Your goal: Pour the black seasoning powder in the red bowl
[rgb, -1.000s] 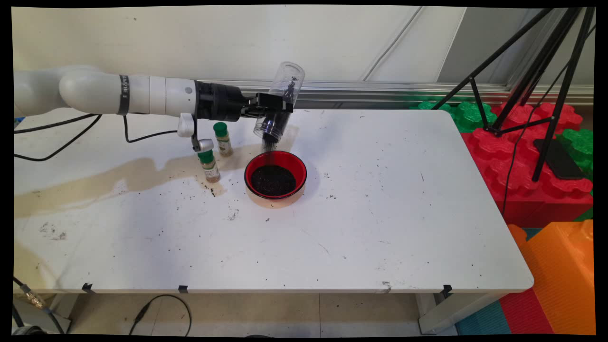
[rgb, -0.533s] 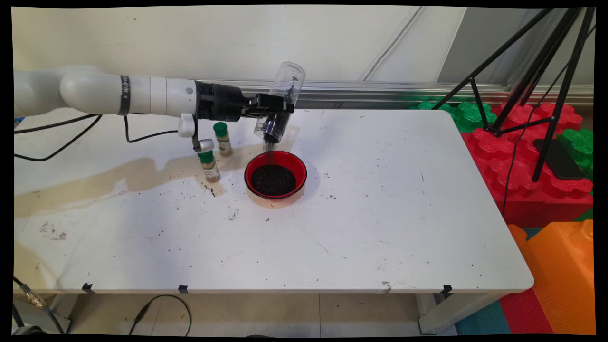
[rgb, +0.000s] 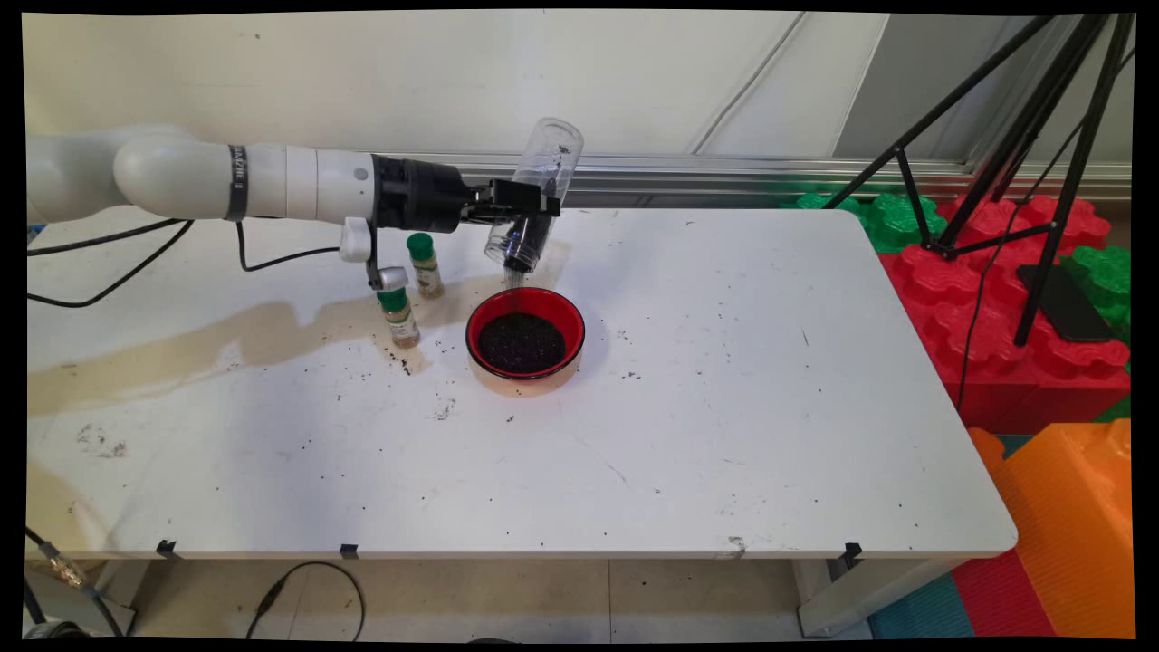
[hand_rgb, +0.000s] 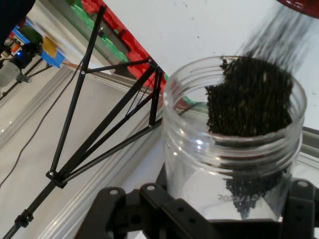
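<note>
Clear plastic jar (rgb: 536, 197), tipped mouth-down, clamped in gripper (rgb: 523, 201) jaws above red bowl (rgb: 525, 337).
Dark granules (hand_rgb: 251, 99) streaming out; best kept centred over bowl; two spice bottles (rgb: 398, 312) stand beside on table (rgb: 724, 407).

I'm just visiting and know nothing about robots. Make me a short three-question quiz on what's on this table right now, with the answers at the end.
1. True or false: the gripper holds the clear jar tipped, mouth down.
2. Where do the dark grains fall? A. the bare table B. the red bowl C. the floor
3. How many green-capped spice bottles stand left of the bowl?

Key
1. True; the jar slants, open mouth lowest.
2. B; the stream drops from the jar into the bowl, which already holds a dark heap.
3. Two: one farther back, one nearer, both upright.
</note>
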{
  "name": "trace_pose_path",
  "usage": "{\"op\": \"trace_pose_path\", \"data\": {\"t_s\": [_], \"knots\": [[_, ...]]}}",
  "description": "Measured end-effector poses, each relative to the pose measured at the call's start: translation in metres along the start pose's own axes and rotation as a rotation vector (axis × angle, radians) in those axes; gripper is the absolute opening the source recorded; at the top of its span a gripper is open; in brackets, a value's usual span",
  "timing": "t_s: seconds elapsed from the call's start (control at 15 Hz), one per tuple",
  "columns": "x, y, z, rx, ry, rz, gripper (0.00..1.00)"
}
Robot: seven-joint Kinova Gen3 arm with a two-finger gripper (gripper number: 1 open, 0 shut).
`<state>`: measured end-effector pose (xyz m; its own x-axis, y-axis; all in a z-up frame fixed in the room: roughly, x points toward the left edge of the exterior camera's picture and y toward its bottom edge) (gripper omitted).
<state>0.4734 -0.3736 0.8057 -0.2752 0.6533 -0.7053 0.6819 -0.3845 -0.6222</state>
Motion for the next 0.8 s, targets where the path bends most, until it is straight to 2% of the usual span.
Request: {"op": "trace_pose_path", "data": {"t_s": [0.8], "knots": [[0.0022,-0.0037,-0.0033,0.004,-0.002,0.064,0.00]]}}
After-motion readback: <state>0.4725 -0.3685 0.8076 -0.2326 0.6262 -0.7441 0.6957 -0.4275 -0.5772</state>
